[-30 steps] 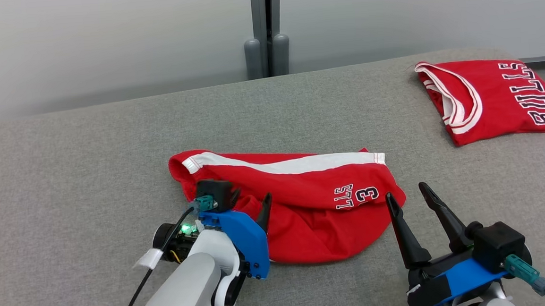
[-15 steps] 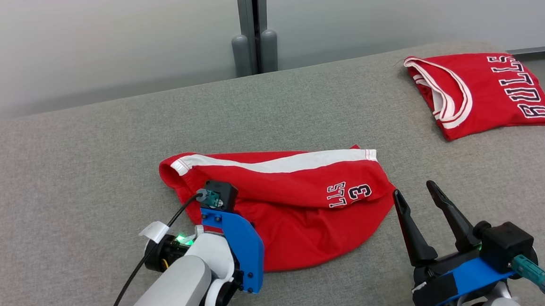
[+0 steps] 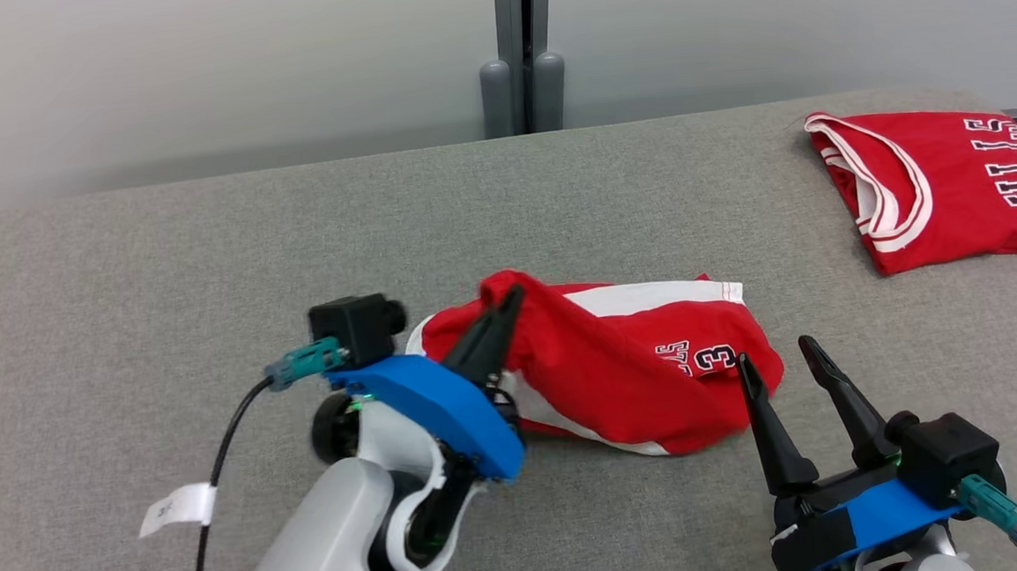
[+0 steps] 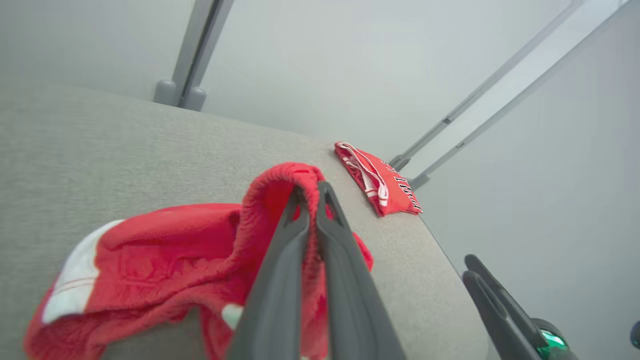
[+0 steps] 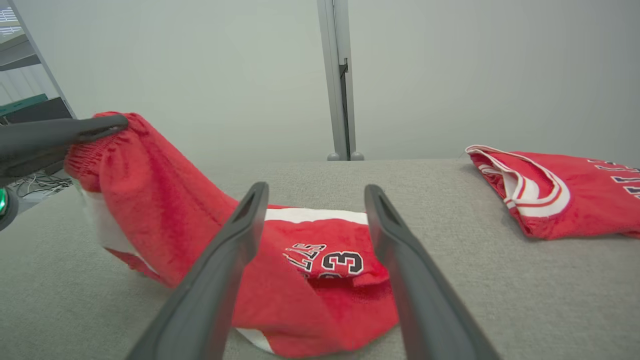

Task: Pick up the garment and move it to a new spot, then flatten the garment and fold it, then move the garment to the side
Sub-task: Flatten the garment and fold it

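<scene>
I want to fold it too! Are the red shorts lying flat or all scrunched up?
Scrunched up. The red shorts are bunched, and the left pincer, shut on one end, holds it above the grey surface.

The left gripper (image 3: 503, 308), open a second ago, has clamped the elastic waistband of the red basketball shorts (image 3: 629, 375) and raised that end off the grey fabric-covered table (image 3: 164, 280).

right claw (image 5: 315, 189) spread, red shorts (image 5: 325, 240) beyond
</scene>
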